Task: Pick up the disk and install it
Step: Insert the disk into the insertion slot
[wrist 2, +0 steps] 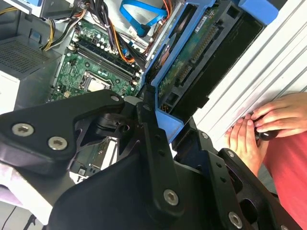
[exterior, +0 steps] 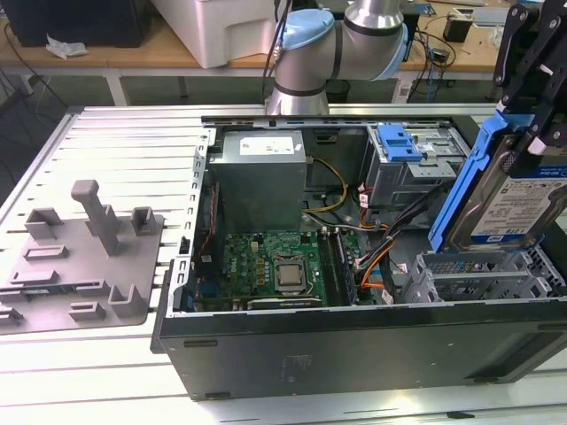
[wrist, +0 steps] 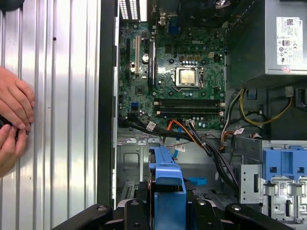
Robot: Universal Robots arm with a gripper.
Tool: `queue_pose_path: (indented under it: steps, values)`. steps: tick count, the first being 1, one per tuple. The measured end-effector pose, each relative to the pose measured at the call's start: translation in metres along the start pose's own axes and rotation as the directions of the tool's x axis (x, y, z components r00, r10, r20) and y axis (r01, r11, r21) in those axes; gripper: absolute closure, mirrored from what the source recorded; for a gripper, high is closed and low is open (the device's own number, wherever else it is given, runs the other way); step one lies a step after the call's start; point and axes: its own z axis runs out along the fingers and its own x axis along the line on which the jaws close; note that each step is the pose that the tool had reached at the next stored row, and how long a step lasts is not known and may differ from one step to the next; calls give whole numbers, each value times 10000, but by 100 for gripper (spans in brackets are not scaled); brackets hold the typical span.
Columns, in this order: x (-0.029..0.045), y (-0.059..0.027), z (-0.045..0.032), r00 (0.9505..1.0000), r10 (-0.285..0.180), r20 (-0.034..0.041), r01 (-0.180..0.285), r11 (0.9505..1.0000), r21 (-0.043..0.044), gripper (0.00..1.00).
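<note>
Robotics lab, open computer case (exterior: 354, 354) on slatted metal table (exterior: 124, 142), cluttered workbench (exterior: 469, 55) behind

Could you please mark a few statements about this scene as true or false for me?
1. The gripper grips the disk. True.
2. The disk lies flat in the cage. False: it is steeply tilted in the gripper, over the cage.
3. The case is open, showing the motherboard. True.
4. The grey fixture sits inside the case. False: the fixture is on the table, outside the case.
</note>
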Motion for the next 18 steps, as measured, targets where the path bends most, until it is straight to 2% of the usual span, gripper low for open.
queue_pose_path:
  steps: [18]
  values:
    - [20,-3,78,10000,-32,0,32,10000,0,63]
